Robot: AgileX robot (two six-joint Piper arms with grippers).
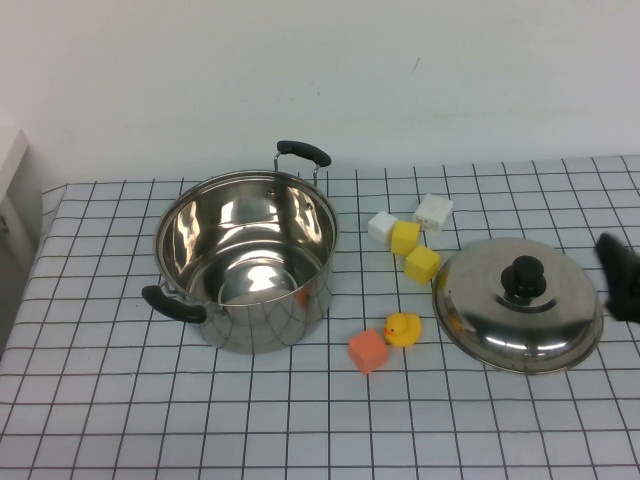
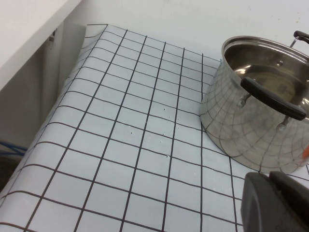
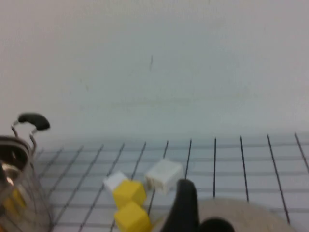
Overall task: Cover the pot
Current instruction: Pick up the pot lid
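The pot [image 1: 245, 262] is a large shiny steel pot with two black side handles. It stands open and empty left of the table's middle, and it also shows in the left wrist view [image 2: 251, 121]. The domed steel lid [image 1: 495, 315] with a black knob [image 1: 524, 277] lies on the table to the pot's right. My right gripper [image 1: 620, 275] is at the lid's right rim, open and holding nothing. One of its fingers [image 3: 186, 203] shows over the lid [image 3: 246, 217]. My left gripper [image 2: 269, 176] is shut and empty, raised beside the pot, outside the high view.
Small toys lie between pot and lid: two white blocks [image 1: 433, 211], two yellow blocks [image 1: 421, 263], an orange block [image 1: 368, 350] and a yellow duck [image 1: 403, 329]. The checked cloth [image 1: 120, 400] covers the table. A wall runs along the back edge.
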